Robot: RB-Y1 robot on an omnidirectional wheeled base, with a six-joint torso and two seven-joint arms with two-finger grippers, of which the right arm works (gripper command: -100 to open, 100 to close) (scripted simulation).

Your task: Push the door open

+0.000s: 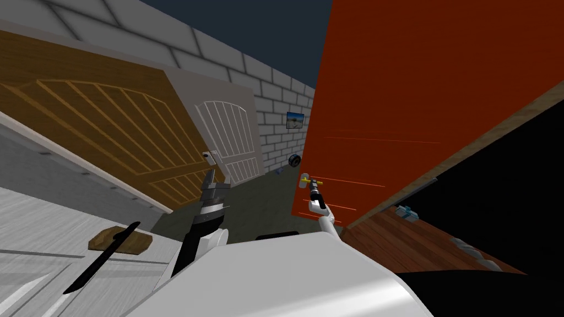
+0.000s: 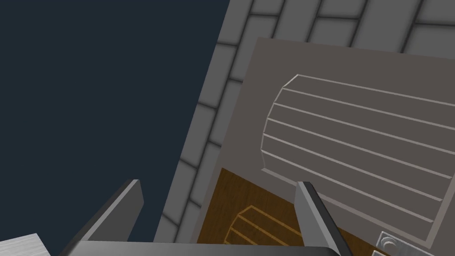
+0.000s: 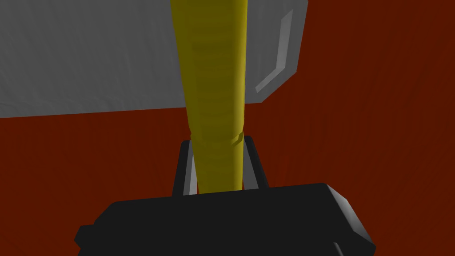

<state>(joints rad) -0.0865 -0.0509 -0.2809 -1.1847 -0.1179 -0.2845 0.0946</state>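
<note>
Right wrist view: my right jaws are clamped on the yellow handle [image 3: 215,89], pinned between them, before the grey plate [image 3: 89,58] on the red door [image 3: 364,146]. Meanwhile my left jaws spread wide, holding nothing.

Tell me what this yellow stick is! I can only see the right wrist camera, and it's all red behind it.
Observer: It's the yellow handle of a big red door. The head view shows the wide door, with the right gripper at that handle.
Operator: Where's my other hand?
Observer: The left gripper is raised near the edge of a brown door, with its fingers open and nothing between them.
Operator: Are there more doors?
Observer: Yes, a white door stands past the brown one, against a grey brick wall.
</note>
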